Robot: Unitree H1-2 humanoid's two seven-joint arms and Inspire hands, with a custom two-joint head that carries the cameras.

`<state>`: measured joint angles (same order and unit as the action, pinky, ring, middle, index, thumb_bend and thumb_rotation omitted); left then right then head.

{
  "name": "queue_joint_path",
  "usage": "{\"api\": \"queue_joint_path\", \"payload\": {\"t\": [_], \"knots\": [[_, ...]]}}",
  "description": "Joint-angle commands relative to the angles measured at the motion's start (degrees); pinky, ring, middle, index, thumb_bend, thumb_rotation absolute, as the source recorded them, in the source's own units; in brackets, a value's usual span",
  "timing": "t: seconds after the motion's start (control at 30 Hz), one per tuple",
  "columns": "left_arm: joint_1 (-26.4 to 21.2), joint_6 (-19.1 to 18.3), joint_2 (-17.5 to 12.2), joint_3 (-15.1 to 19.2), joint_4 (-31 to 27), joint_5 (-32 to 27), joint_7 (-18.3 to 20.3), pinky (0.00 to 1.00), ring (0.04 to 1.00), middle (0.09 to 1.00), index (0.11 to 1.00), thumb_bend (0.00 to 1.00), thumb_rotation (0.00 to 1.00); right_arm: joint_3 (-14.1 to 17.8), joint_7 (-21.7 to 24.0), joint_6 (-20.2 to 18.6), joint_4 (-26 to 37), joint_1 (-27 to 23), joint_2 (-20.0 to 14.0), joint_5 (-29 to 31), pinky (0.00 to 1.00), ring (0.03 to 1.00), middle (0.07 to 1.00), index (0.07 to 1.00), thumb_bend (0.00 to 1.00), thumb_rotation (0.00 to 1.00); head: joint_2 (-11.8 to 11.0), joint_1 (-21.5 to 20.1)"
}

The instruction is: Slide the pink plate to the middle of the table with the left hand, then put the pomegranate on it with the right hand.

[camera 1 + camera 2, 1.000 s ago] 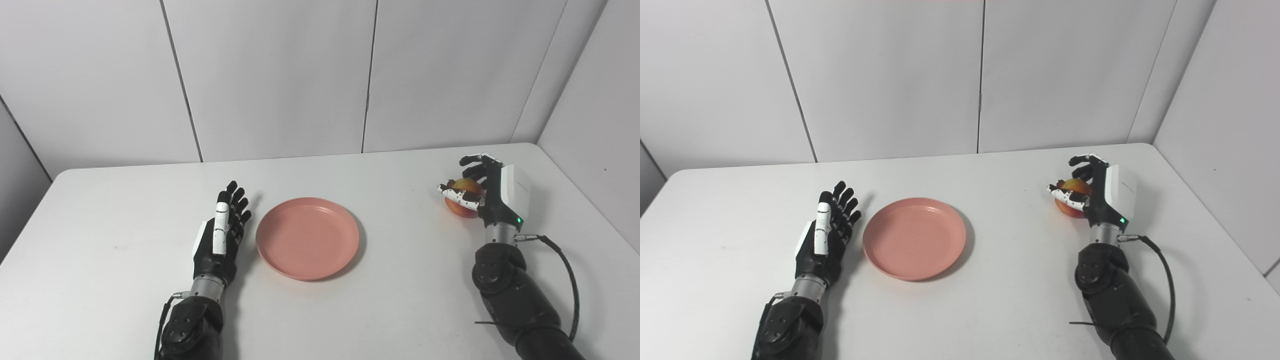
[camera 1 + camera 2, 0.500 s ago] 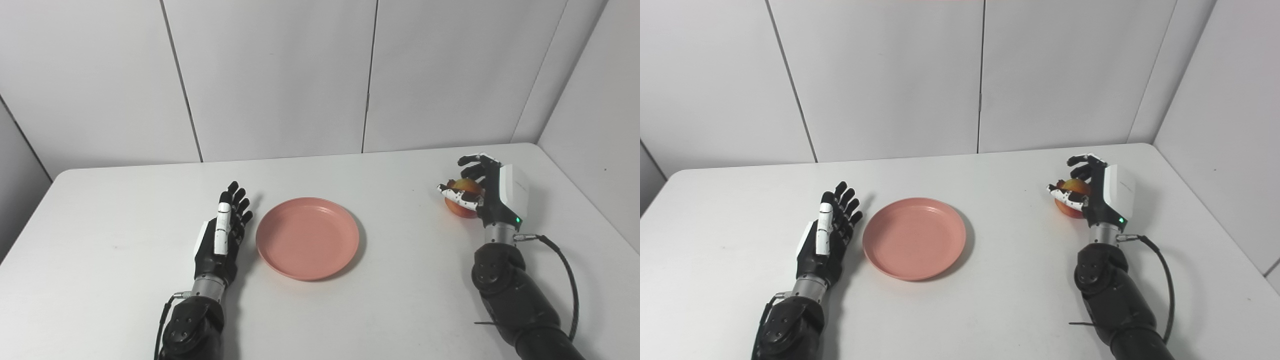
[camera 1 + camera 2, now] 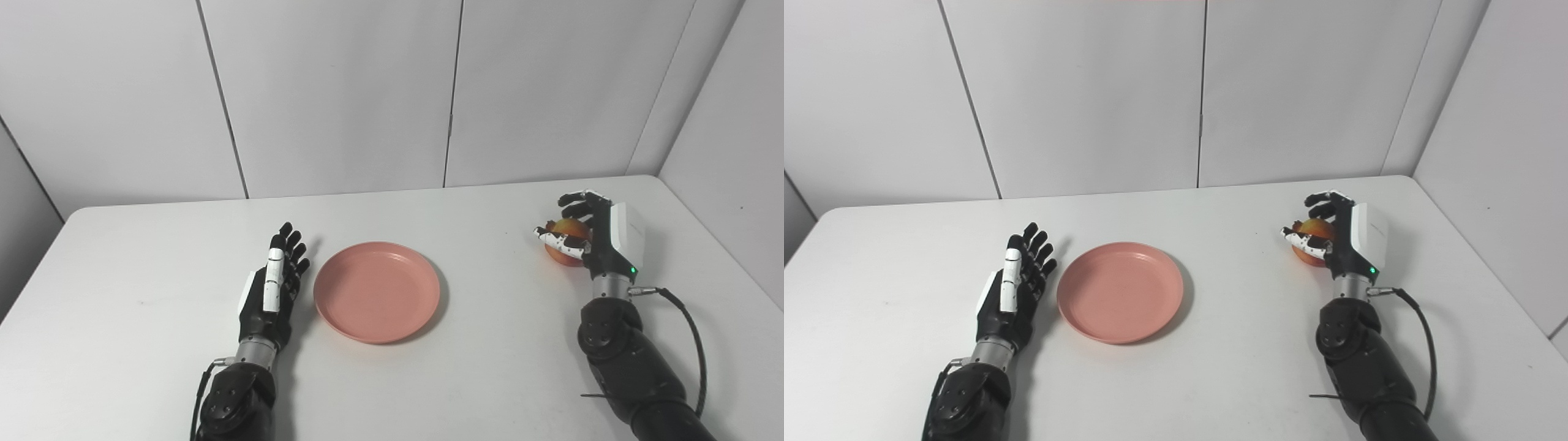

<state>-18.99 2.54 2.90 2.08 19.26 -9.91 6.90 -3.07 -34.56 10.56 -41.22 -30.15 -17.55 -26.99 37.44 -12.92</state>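
Observation:
The pink plate [image 3: 376, 290] lies flat near the middle of the white table [image 3: 147, 257] and holds nothing. My left hand [image 3: 272, 288] stands on edge just left of the plate, fingers straight and apart, a small gap from the rim. At the right side, my right hand [image 3: 597, 236] is wrapped around the red-and-yellow pomegranate [image 3: 566, 242], thumb across its front and fingers over its top. The fruit sits at or just above the tabletop; I cannot tell whether it is lifted.
White wall panels [image 3: 343, 92] stand behind the table's far edge and along the right. A black cable [image 3: 689, 331] loops from the right wrist. The table's right edge runs close to the right arm.
The right hand has shifted slightly left; the pomegranate has stayed in place. The left hand has hardly moved. The plate has not moved.

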Motion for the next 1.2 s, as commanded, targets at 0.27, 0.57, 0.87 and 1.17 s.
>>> {"api": "queue_joint_path", "payload": {"t": [0.27, 0.57, 0.87, 1.17], "knots": [[-1.3, -0.3, 0.5, 0.3, -0.9, -1.0, 0.1, 0.98, 0.995, 1.0, 0.994, 0.59, 0.96, 0.8, 4.4, -3.4, 3.7, -1.1, -0.6, 1.9, 0.61, 0.698, 0.72, 0.69, 0.67, 0.27, -0.1, 0.1], [-1.3, -0.4, 0.6, 0.4, -1.0, -1.0, 0.2, 0.98, 0.993, 1.0, 0.995, 0.59, 0.95, -0.4, 11.6, -7.5, 6.6, 0.0, -2.1, 1.6, 0.77, 0.845, 0.862, 0.861, 0.74, 0.5, 0.1, 0.2], [-1.3, -1.1, 0.7, 0.6, -1.4, -1.4, 0.2, 0.97, 0.989, 1.0, 0.99, 0.57, 0.95, -0.4, 14.1, -8.7, 7.5, 0.3, -2.5, 1.6, 0.78, 0.864, 0.882, 0.885, 0.76, 0.55, 0.1, 0.2], [-1.2, -1.1, 0.7, 0.4, -1.7, -1.8, 0.3, 0.97, 0.992, 1.0, 0.994, 0.57, 0.95, 0.4, 12.2, -10.9, 6.6, -0.5, -1.8, 1.3, 0.71, 0.799, 0.829, 0.822, 0.66, 0.1, 0.4, 0.2]]}}
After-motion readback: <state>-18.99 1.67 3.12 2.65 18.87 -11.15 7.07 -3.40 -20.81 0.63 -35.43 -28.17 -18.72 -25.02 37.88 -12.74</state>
